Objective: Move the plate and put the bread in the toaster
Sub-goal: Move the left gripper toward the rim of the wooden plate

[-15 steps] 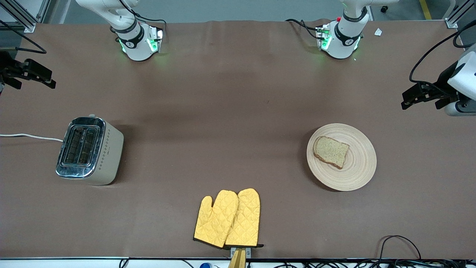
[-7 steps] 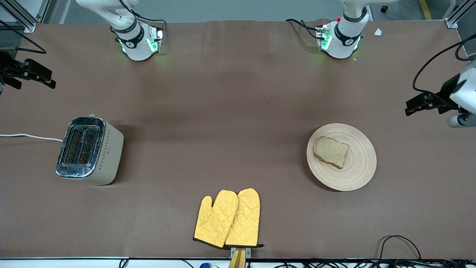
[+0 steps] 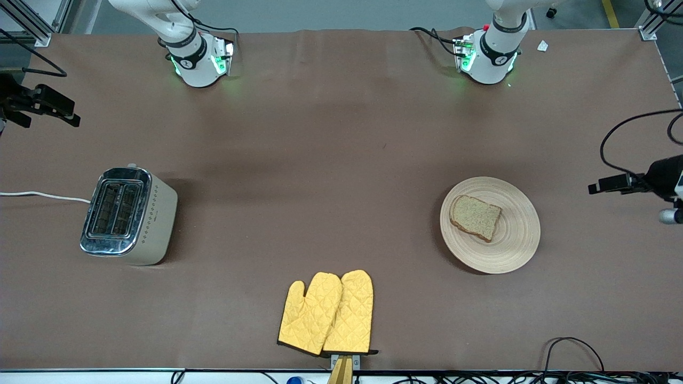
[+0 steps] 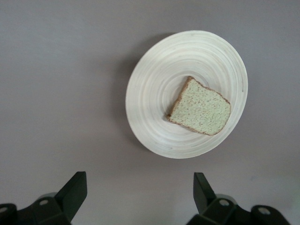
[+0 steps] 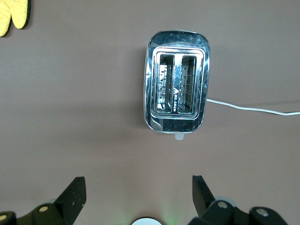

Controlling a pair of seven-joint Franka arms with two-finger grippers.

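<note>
A brown mat covers the long table [image 3: 341, 160], with both arm bases standing along its edge farthest from the front camera. At the right arm's end, the right gripper [image 3: 50, 109] hangs in the air over the mat close to the table's edge, its black fingers [image 5: 70, 197] spread wide with nothing between them. The toaster [image 3: 128, 215] stands upright below it in the front view, nearer to that camera, with both chrome-rimmed slots showing bare wire racks and a white cord [image 3: 45, 196] trailing off toward the table's end. Near the middle of the table, at the edge closest to the front camera, a pair of yellow quilted oven mitts [image 3: 328, 313] lies flat, one overlapping the other. Toward the left arm's end sits the pale ringed plate [image 3: 515, 250], flat on the mat, with the bread [image 3: 475, 217] lying on it, off centre. The left gripper [image 3: 608, 186] hovers over the mat just beside the plate, toward the table's end; its black fingers, body and looping cable show in the front view, and the left wrist view shows its fingers [image 4: 72, 194] standing wide apart and holding nothing.
</note>
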